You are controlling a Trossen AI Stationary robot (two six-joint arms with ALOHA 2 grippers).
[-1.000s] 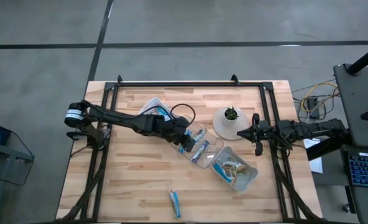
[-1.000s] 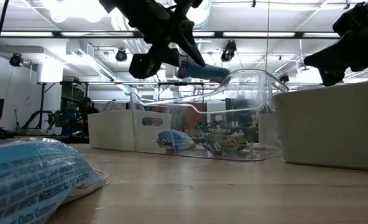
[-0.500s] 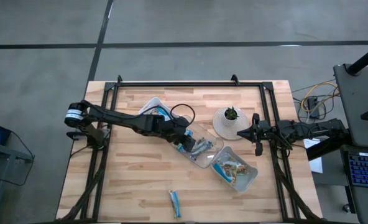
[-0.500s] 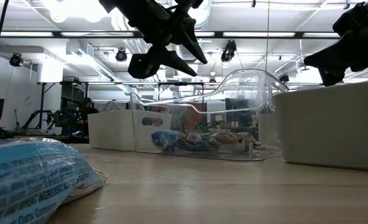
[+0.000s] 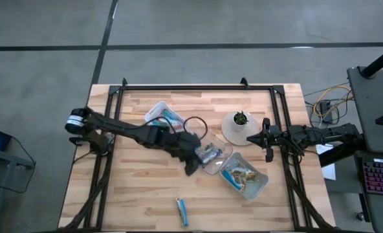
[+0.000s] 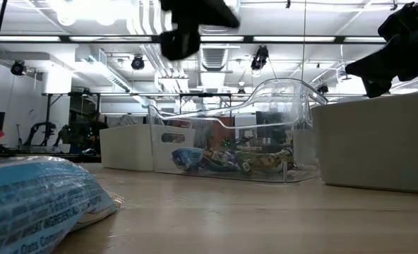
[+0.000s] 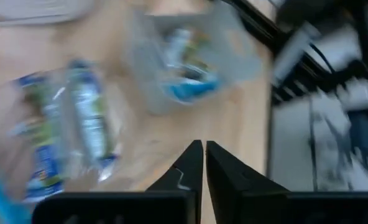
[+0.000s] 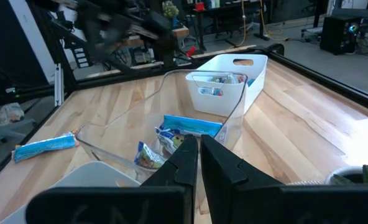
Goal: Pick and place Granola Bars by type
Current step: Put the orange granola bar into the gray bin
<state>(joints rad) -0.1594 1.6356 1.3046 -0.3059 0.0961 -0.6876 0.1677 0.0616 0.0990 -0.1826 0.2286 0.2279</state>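
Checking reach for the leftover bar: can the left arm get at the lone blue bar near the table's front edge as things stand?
Probably yes. The blue bar lies alone on bare wood, and the left gripper, shut and empty, hovers beside the clear tray with nothing between them.

Both arms are dark, slim and jointed. The left arm carries a looping black cable and a white band near its base.

One clear tray, two white ones, one potted plant, perhaps eight granola bars
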